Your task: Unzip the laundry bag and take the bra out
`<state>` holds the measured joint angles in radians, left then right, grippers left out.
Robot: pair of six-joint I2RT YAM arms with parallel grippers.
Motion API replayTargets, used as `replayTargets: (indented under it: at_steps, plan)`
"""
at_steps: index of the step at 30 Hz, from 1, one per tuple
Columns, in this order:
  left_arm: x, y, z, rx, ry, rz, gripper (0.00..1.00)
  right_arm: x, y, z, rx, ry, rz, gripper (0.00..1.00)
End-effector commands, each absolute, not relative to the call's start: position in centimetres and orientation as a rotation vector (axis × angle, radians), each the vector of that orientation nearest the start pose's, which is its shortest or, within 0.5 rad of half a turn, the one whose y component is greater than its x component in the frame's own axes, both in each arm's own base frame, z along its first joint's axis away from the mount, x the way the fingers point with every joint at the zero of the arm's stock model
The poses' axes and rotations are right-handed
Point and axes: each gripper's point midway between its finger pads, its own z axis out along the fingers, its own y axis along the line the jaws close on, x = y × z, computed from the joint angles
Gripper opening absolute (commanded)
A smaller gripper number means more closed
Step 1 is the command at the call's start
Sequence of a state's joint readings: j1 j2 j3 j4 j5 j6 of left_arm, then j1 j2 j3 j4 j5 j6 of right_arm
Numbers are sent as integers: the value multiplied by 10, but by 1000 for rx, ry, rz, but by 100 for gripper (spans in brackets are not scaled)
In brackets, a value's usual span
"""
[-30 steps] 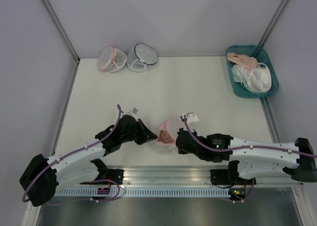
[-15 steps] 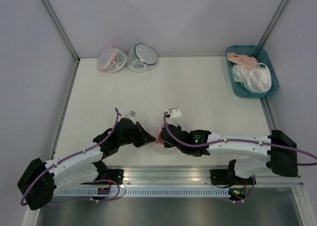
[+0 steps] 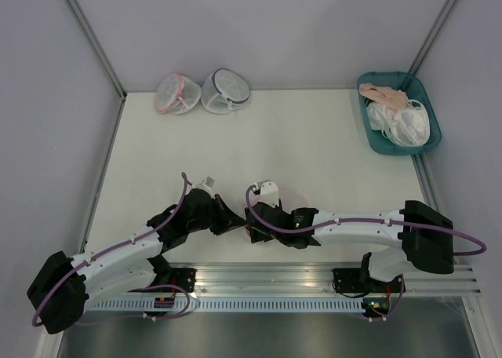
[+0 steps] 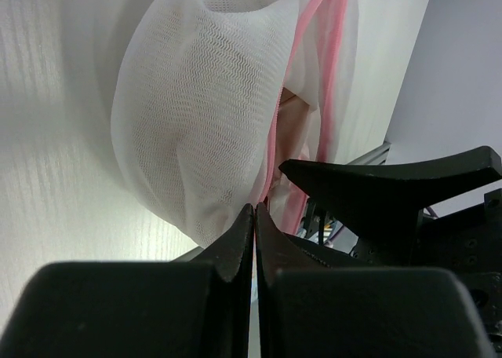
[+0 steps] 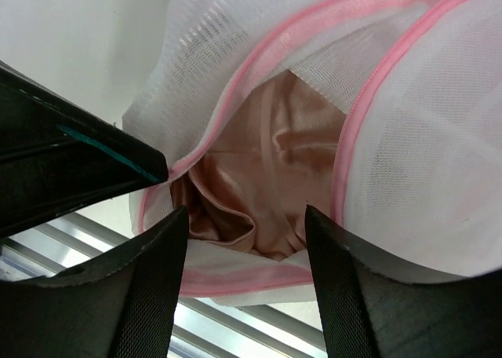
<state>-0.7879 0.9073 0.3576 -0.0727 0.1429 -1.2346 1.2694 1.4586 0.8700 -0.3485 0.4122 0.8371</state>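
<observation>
From above, my left gripper [image 3: 238,221] and my right gripper [image 3: 252,220] are meeting nose to nose, and my right wrist is covering nearly everything between them, so that view is hardly showing the laundry bag. My wrist cameras are filling that in. The left one is showing the laundry bag [image 4: 196,115] bulging just ahead of my left fingers [image 4: 235,240], which are pressed together with the lower edge of the white mesh caught at their tips, while one black right finger is lying across just beyond. The right one is looking straight into the unzipped mouth: the pink zipper rim is gaping, and the bra [image 5: 251,169], satiny and peach, is sitting inside the pouch directly ahead of and between my right fingers [image 5: 149,295], which are standing well apart on either side of the opening. Only the overhead view is taking in what lies far beyond both grippers: a pink-rimmed pouch [image 3: 172,93] touching a grey-trimmed pouch [image 3: 225,89] at the back of the table [image 3: 298,138], and a teal tray [image 3: 384,76] of garments off to my right. Compared with a second ago, my right arm is reaching further left over the bag it was sitting beside, its jaws are now spread rather than together, and my left gripper is staying about where it was.
</observation>
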Motion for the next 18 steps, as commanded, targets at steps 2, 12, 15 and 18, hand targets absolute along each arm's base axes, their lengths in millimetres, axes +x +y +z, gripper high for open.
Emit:
replayTargets:
  at_steps: [2,12,15,18]
  plan:
    - [155,-252,97,-482,2444,-1228,2,139,316,60,-390,2482,376,67]
    - [155,-251,97,-485,2445,-1223,2,137,320,25,-434,2529,324,26]
    - [155,-251,98,-486,2442,-1222,2,138,319,30,-430,2519,330,1]
    - [156,-251,98,-488,2442,-1218,2,141,316,42,-421,2493,339,1]
